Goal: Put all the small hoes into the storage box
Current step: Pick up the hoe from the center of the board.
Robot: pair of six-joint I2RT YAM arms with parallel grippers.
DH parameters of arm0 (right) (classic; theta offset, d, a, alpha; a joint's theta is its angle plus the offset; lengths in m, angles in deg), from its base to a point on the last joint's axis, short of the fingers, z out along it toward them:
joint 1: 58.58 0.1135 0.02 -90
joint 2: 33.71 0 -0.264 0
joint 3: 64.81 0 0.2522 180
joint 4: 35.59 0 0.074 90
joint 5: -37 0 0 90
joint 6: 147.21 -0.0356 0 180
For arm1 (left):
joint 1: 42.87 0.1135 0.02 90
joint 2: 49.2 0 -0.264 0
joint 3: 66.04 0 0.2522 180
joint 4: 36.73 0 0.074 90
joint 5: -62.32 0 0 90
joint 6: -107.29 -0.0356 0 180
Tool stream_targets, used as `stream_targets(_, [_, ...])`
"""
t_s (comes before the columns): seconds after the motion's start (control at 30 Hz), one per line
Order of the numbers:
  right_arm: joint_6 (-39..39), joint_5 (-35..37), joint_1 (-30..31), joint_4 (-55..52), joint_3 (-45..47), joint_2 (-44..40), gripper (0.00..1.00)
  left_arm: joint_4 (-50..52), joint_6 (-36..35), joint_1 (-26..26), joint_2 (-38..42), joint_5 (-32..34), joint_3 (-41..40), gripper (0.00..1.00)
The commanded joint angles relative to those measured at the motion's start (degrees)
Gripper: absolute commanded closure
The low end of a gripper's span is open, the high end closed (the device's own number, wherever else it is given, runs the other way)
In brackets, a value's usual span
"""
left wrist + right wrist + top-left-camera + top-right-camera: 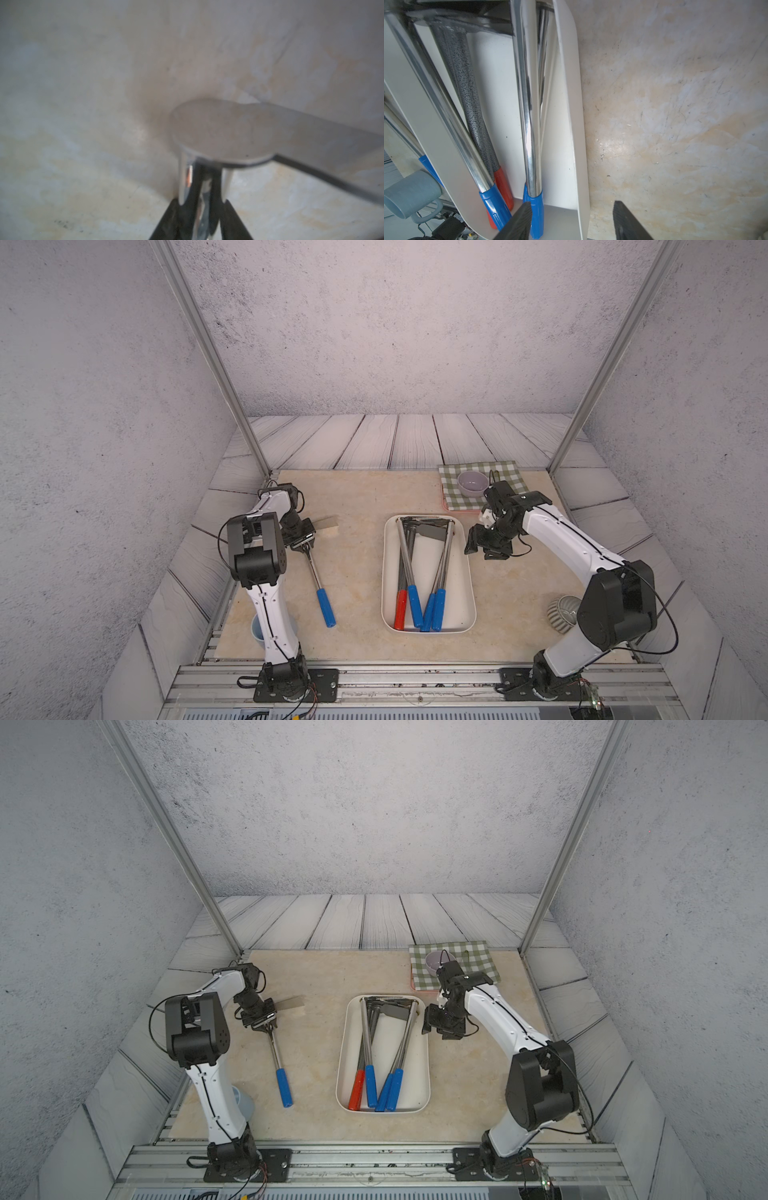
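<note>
- Open tabletop [357, 564] separates the small hoe [316, 572] from the storage box [459, 593].
- Your left hand [306, 548] flanks the hoe's shaft; you cannot tell if it grips.
- Your right hand [482, 551] hangs released and empty, astride the box's rim.

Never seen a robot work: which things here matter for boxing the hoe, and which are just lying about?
In the job: small hoe, storage box, left hand.
Lying about: purple bowl, checked cloth, blue mug, grey ribbed object.

small hoe [316, 581] of glossy metal; storage box [457, 601] of smooth plastic
</note>
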Motion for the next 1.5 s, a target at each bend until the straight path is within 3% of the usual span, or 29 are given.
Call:
stream_targets(0.0, [0.68,-0.42,0.21,-1.19,-0.49,0.08,0.35,-0.18,-0.31,-0.76,-0.29,-1.95,-1.25,0.71])
stream_targets(0.5, [-0.11,-1.76,0.16,-0.83,0.44,-3.3,0.36,1.2,0.17,-2.17,10.86,-6.46,-3.98,1.0])
stream_targets(0.83, [-0.55,-3.48,0.22,-0.62,1.05,-5.52,0.36,8.12,0.73,-2.5,20.03,-10.4,-2.36,1.0])
stream_targets(1.03, [-0.36,-7.6,0.55,1.63,2.32,-7.05,0.36,16.8,0.35,-3.35,22.49,-11.34,2.8,1.0])
stream_targets(1.17, [-0.12,-10.1,2.72,4.14,2.14,-7.84,0.36,20.85,1.59,-6.07,24.09,-12.43,6.88,1.0])
stream_targets(1.47, [0.25,-11.16,12.86,6.75,-2.63,-4.93,0.36,16.72,10.52,-19.83,23.7,-16.81,10.4,1.0])
